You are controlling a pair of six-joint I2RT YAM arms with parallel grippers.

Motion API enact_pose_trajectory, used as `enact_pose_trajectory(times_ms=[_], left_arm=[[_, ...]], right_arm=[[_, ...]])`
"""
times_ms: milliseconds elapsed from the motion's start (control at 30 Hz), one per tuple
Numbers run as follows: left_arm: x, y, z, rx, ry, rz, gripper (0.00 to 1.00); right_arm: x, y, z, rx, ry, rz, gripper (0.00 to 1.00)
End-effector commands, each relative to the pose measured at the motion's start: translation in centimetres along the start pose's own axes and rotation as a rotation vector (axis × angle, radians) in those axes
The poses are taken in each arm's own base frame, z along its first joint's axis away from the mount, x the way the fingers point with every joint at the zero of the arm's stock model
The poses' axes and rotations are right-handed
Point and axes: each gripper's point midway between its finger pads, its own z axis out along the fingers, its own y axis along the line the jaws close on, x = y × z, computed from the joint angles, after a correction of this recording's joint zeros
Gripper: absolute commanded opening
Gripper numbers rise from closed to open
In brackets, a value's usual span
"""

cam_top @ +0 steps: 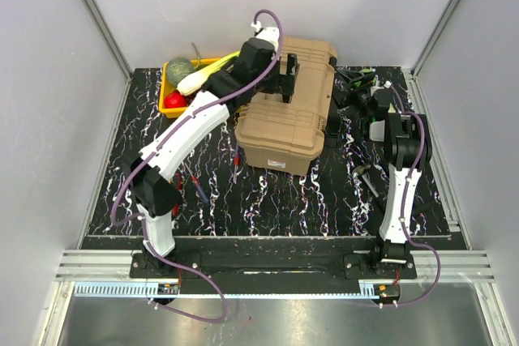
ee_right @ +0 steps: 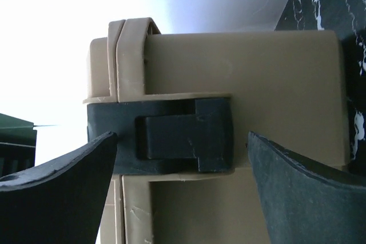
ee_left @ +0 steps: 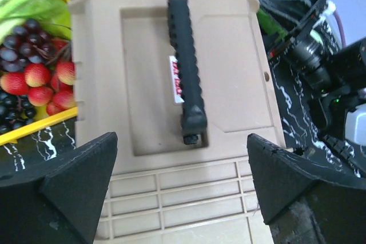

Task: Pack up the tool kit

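Left end effector point(ee_left: 182, 141) hangs wide open and empty over the closed tool kit point(cam_top: 285, 119) on the table point(cam_top: 324, 200), above its black handle point(ee_left: 186, 67). I see the right end effector point(ee_right: 182, 136) spread, empty, flanking its side latch point(ee_right: 171, 144).

The top external view looks steeply down on the toolbox point(cam_top: 296, 119) from far above. The left wrist view faces down, close above its handle point(ee_left: 186, 75). The right wrist view faces its latch point(ee_right: 186, 144), very near. All share the toolbox.
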Motion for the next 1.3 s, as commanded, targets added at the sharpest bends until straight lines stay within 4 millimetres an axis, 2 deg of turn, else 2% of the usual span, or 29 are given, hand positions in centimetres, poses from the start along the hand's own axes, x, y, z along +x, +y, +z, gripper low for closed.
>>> enact_pose_trajectory(times_ms=[0,100,233,300,400,467,500,667,867,900,967,1133,1267], left_arm=[[-3.5,3.0,-2.7,-0.04,-0.088,-0.075,0.99],[-2.0,6.0,-1.8,-0.083,-0.04,-0.167,0.99],[0.8,10.3,0.4,-0.103,0.04,-0.336,0.99],[2.5,11.4,1.7,-0.061,0.09,-0.411,0.99],[4.3,11.2,3.8,0.063,0.17,-0.459,0.99],[4.3,10.5,4.5,0.138,0.188,-0.448,0.99],[3.9,9.9,4.8,0.171,0.184,-0.438,0.99],[2.6,8.4,5.5,0.274,0.177,-0.432,0.99],[3.8,8.3,6.0,0.295,0.21,-0.451,0.99],[3.5,8.5,5.7,0.291,0.2,-0.45,0.99],[3.2,8.9,5.7,0.271,0.189,-0.453,0.99],[3.0,10.2,5.6,0.213,0.17,-0.448,0.99],[3.1,10.4,5.5,0.197,0.174,-0.439,0.99]], right_arm=[[0.9,1.6,1.6,-0.065,0.008,-0.03,0.99],[1.5,1.6,2.4,-0.075,0.023,-0.03,0.99],[1.9,3.3,2.6,-0.158,0.035,-0.029,0.99],[2.0,4.2,2.5,-0.206,0.043,-0.017,0.99],[2.7,5.3,2.3,-0.245,0.068,-0.015,0.99],[2.9,5.5,2.4,-0.245,0.086,-0.028,1.0],[4.5,5.2,3.0,-0.239,0.119,-0.027,0.99],[6.1,4.8,3.2,-0.269,0.151,0.021,0.99],[6.6,7.1,2.3,-0.389,0.169,0.005,0.99],[6.7,7.5,2.2,-0.402,0.172,-0.009,0.99],[6.9,8.2,2.1,-0.416,0.172,-0.027,0.95],[6.7,9.3,2.0,-0.423,0.15,-0.027,0.75],[6.0,9.5,1.9,-0.396,0.085,-0.02,0.69]])
